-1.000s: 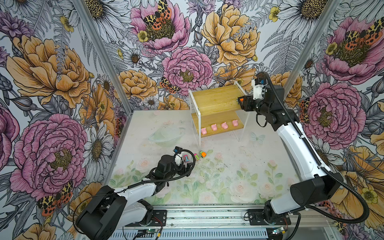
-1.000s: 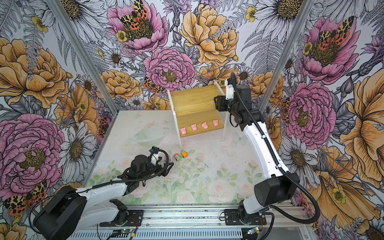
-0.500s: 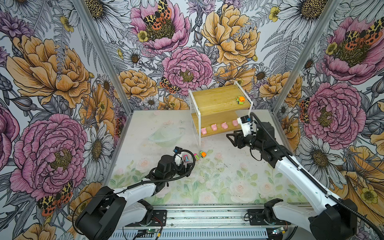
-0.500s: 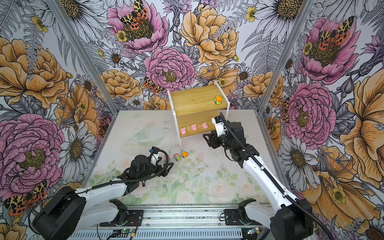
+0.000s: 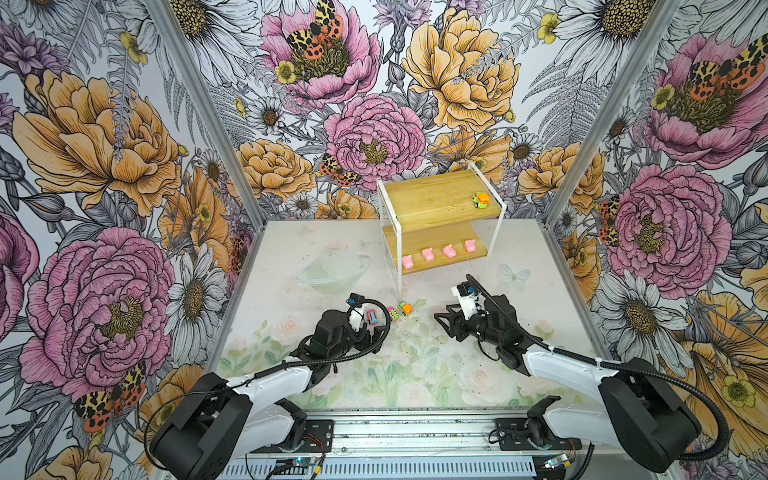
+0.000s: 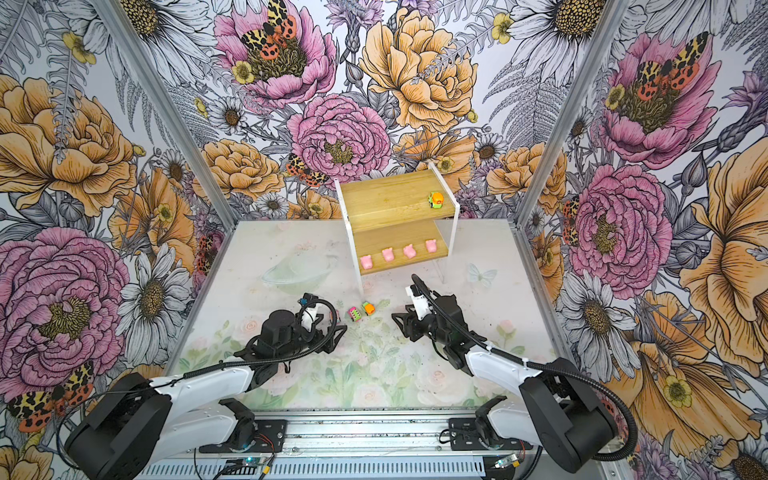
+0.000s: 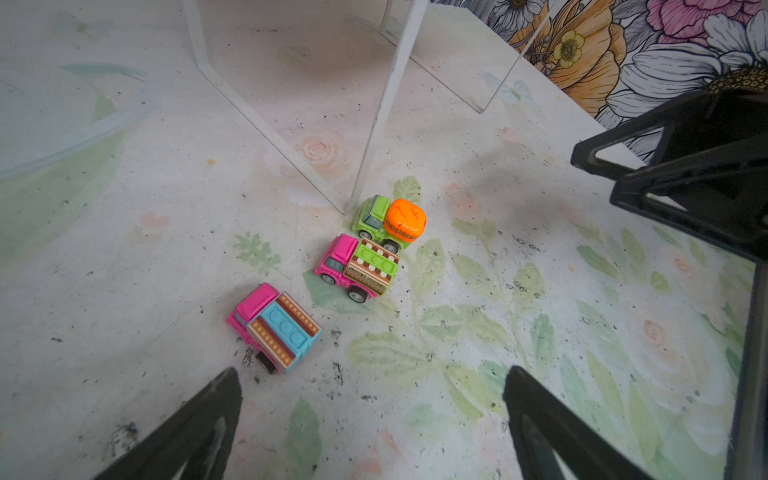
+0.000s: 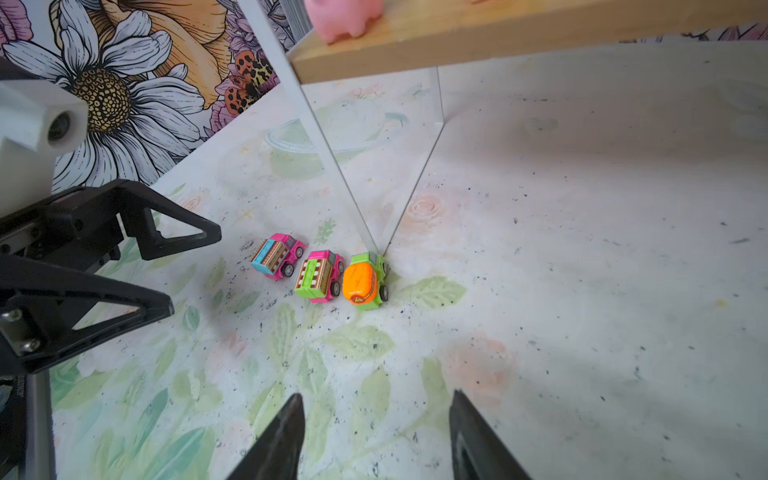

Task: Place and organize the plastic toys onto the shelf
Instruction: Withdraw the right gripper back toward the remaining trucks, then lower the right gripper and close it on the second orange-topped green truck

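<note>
The shelf stands at the back of the table. An orange-and-green car sits at the right end of its top board, and four pink pigs line the lower board. Three plastic toys lie on the table by the shelf's front leg: a pink-and-blue car, a pink-and-green car and an orange-and-green car. My left gripper is open and empty, just short of the pink-and-blue car. My right gripper is open and empty, low over the table, facing the orange-and-green car.
A bowl-like shape is printed on the table left of the shelf. The shelf's thin white leg comes down right beside the orange-and-green car. The two grippers face each other across the three cars. Flowered walls close in three sides.
My right arm has come away from the shelf's top board, leaving the orange-and-green car there, and has dropped to the table near the three cars. The left arm has not moved.
</note>
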Robot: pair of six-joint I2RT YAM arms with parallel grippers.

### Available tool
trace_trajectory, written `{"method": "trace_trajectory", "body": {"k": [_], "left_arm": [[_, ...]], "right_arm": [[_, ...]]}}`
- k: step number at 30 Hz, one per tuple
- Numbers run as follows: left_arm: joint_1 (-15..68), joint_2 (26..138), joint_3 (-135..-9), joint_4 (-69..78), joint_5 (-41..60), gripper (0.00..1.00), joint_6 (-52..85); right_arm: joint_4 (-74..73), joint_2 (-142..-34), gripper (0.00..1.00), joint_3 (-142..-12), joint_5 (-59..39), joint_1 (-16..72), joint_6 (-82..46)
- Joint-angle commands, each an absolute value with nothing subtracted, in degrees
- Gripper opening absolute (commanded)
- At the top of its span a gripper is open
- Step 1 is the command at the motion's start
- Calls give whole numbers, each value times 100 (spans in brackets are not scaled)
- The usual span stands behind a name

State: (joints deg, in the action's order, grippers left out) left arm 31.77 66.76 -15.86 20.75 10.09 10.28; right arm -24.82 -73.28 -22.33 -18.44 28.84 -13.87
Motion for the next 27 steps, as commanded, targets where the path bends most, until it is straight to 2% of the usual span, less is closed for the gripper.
{"method": "trace_trajectory", "body": {"k": [1, 11, 27], "left_arm": [[3230, 6693, -1646, 2096, 925, 99, 1023], [3226, 6680, -1644, 2106, 934, 99, 1012], [3216, 6678, -1617, 2138, 942, 99, 1011]], "right_arm": [[-3253, -7678, 56, -2237, -1503, 3040, -1265], [-4037, -8703, 55, -2479, -1085, 3561, -1232], [-4374, -10079, 52, -3441, -975, 3807, -1299]]}}
